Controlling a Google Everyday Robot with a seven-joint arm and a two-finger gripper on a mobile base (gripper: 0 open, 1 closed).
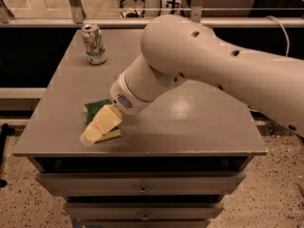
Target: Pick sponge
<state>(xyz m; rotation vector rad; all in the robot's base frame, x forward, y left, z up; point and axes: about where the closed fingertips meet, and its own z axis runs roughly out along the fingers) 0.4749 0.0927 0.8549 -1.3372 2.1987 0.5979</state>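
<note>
The sponge (95, 108) lies flat near the front left of the grey table (199, 122); only a strip of its dark green top and a bit of its pale yellow foam edge show. My gripper (93, 134), with pale yellow fingers, is down directly over the sponge and covers most of it. The big white arm reaches in from the right and hides the table's middle.
A green and white soda can (94, 43) stands upright at the table's back left corner. The table's front edge (142, 152) runs just below the gripper, with drawers underneath. A glass rail and an office chair base are behind the table.
</note>
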